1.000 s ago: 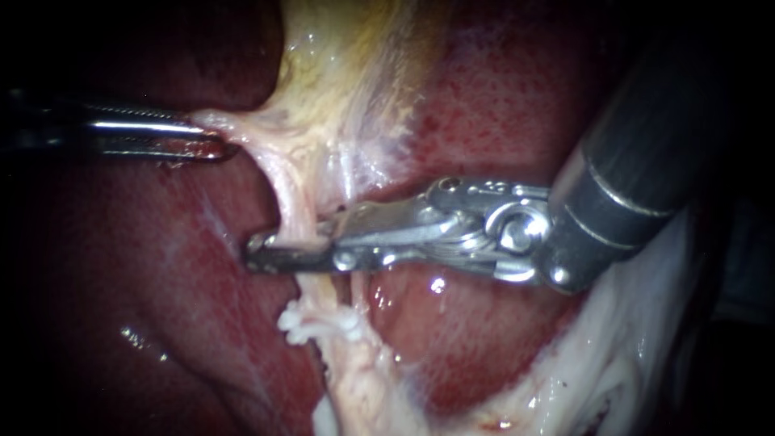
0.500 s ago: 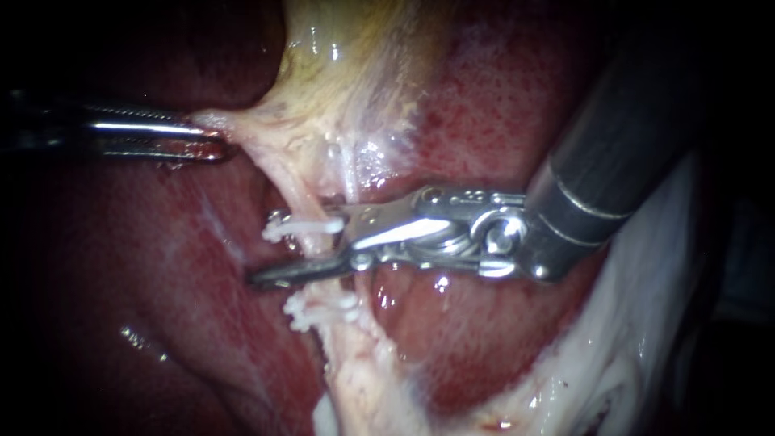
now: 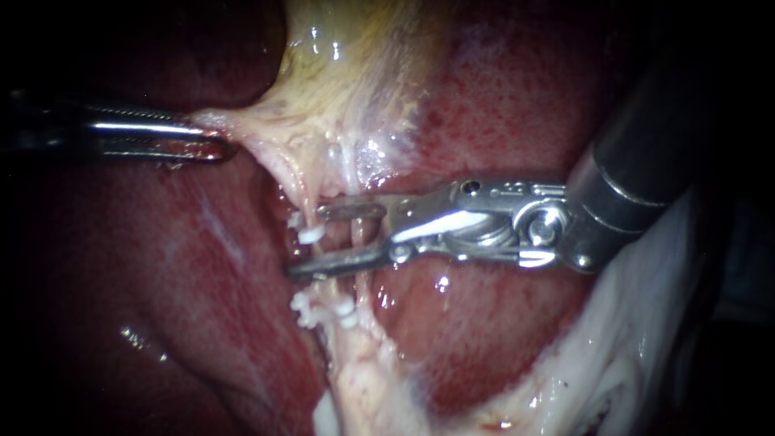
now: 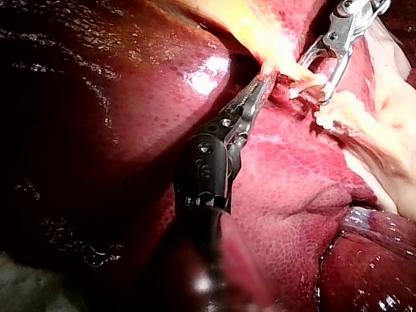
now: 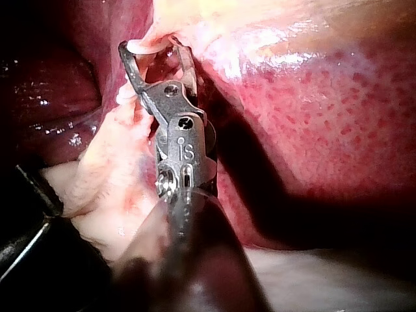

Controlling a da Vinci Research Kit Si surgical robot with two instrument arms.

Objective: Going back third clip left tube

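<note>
1. The liver [image 3: 500, 105] is seen red and glistening behind everything.
2. The pale yellow gallbladder [image 3: 347, 73] is pinched at its stretched edge by the closed jaws of the left instrument [image 3: 206, 139].
3. The right instrument [image 3: 305, 241] is held with jaws spread, astride the thin pale left tube [image 3: 292, 187].
4. A white clip [image 3: 308, 234] is seen on that tube, between the jaw tips.
5. A lower clip [image 3: 323, 311] is seen below the jaws.

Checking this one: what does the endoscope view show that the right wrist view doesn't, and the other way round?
Only the endoscope view: the left instrument, its jaws shut on pale tissue.
Only the right wrist view: a dark object beside the right instrument's shaft; I cannot tell what it is.
Both: the right instrument with jaws open, a white clip between them on the tube, and the red liver.
</note>
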